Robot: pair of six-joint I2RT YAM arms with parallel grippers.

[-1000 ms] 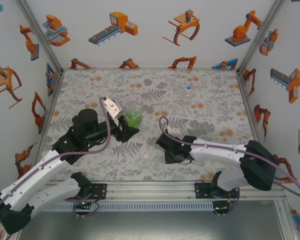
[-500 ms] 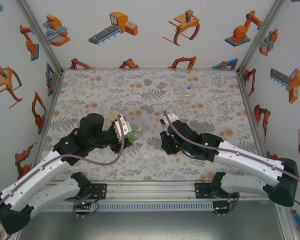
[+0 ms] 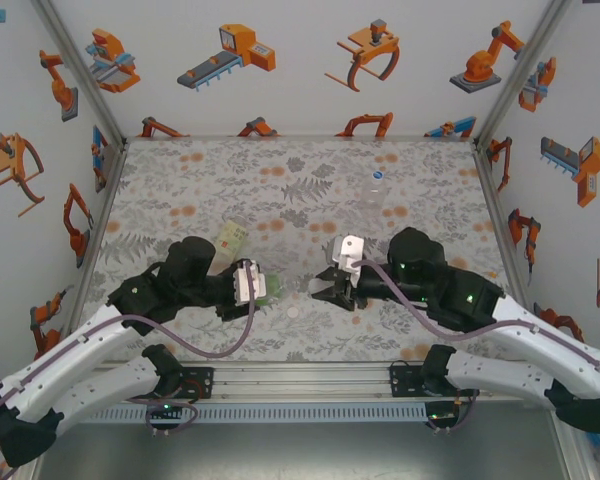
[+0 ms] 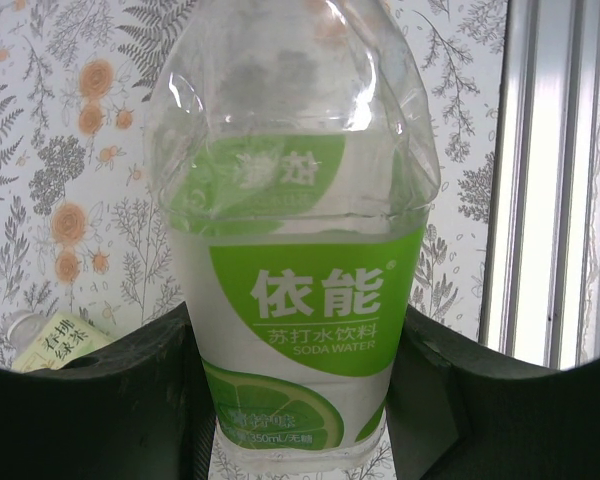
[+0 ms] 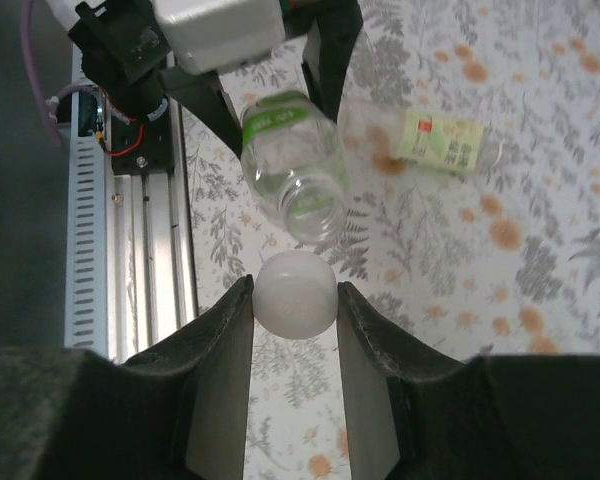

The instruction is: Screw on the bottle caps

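Step in hand: alignment before threading. The right gripper [image 5: 294, 305] pinches a white cap [image 5: 295, 290]. Just beyond, the green-label bottle [image 5: 292, 165], clamped tilted in the left gripper [image 4: 290, 400], presents its open mouth. Next: seat the white cap square on the threads, then rotate. Farther off lies the yellow-label bottle [image 5: 438, 140].

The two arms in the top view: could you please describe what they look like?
The left arm and right arm have white shells, black joints and black bases. A purple cable loops along each. Each wrist carries a white box; the fingers are black and broad.
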